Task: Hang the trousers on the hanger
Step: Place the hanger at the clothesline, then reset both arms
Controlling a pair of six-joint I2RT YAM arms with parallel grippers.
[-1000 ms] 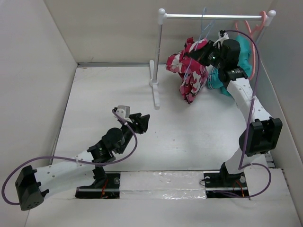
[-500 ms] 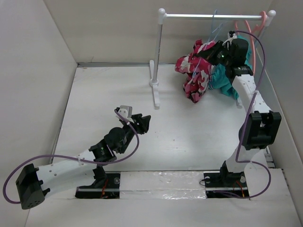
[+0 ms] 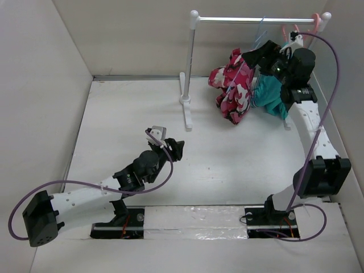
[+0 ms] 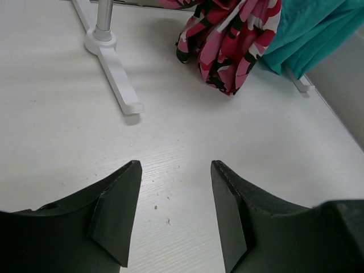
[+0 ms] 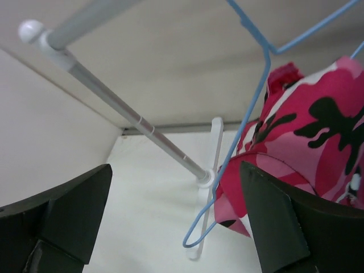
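In the top view, the trousers [image 3: 232,85] are seen bunched over the hanger [image 3: 259,35] beneath the rack rail [image 3: 256,19] at about 1 o'clock on the table [image 3: 227,159], with the teal garment [image 3: 272,98] touching them at their 3 o'clock. The right gripper [image 3: 257,60] is held beside the hanger's upper part, its fingers spread wide and nothing clasped between them. The left gripper [image 3: 176,149] is held low near the table's middle, well apart from the trousers, its fingers parted over bare table.
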